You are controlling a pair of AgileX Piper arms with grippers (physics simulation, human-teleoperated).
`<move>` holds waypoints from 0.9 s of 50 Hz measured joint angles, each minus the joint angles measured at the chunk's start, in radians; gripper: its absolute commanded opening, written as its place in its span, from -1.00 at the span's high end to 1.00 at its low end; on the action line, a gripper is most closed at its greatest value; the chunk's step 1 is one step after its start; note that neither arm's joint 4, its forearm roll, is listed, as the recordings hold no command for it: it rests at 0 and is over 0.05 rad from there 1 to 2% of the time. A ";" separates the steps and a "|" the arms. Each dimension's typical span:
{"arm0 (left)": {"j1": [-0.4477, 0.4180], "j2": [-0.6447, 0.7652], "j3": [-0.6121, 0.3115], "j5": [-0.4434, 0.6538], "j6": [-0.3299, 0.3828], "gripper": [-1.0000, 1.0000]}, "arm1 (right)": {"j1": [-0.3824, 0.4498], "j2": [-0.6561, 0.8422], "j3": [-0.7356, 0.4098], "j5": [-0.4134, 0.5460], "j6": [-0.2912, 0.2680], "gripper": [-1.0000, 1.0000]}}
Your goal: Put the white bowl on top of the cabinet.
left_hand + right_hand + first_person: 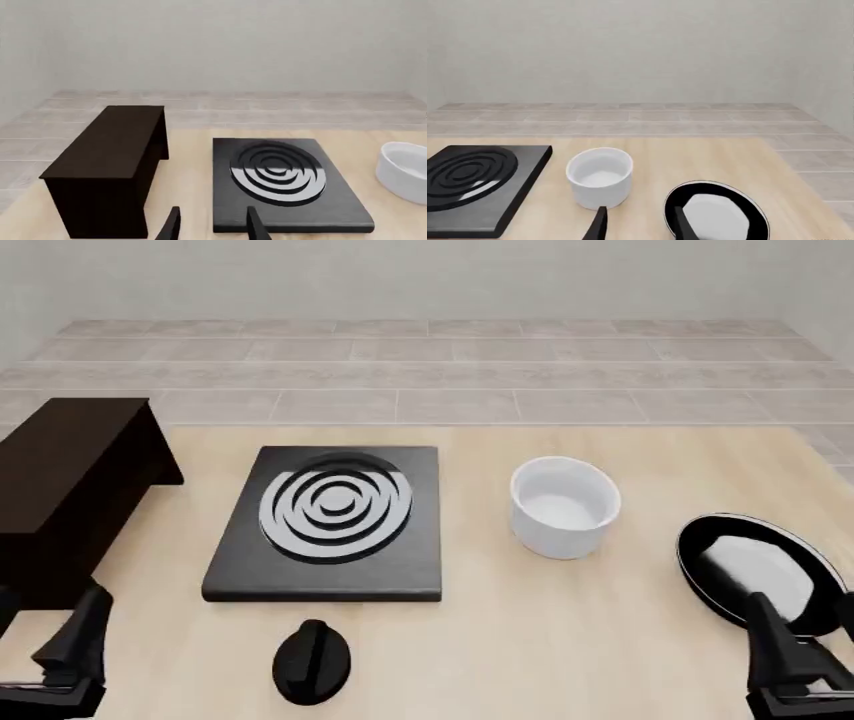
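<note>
Left gripper (60, 665) and right gripper (801, 660) sit at the table's (561, 640) near corners, fingers apart, holding nothing. White bowl (565, 506) stands right of centre; cabinet (67, 475) occupies the left edge.

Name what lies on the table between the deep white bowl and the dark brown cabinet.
In the front view, the flat black slab with white concentric rings lies between the glossy white bowl and the dark cabinet.
</note>
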 measured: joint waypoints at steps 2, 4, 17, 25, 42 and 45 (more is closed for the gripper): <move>-0.002 -0.009 0.009 -0.009 0.002 -1.00 | -0.001 0.002 0.000 -0.001 0.000 -1.00; -0.005 -0.016 0.017 -0.016 -0.001 -1.00 | -0.001 0.001 -0.001 -0.003 -0.003 -1.00; -0.046 -0.042 0.024 -0.020 -0.012 -1.00 | -0.002 0.001 -0.004 -0.002 -0.006 -1.00; -0.069 -0.049 -0.015 0.004 -0.028 -1.00 | -0.003 0.000 -0.005 -0.002 -0.006 -1.00; -0.152 -0.005 -0.077 -0.012 -0.043 -1.00 | -0.002 0.000 -0.004 -0.004 -0.007 -1.00; -0.181 0.040 -0.075 -0.058 -0.038 -1.00 | -0.002 0.001 -0.004 -0.004 -0.006 -1.00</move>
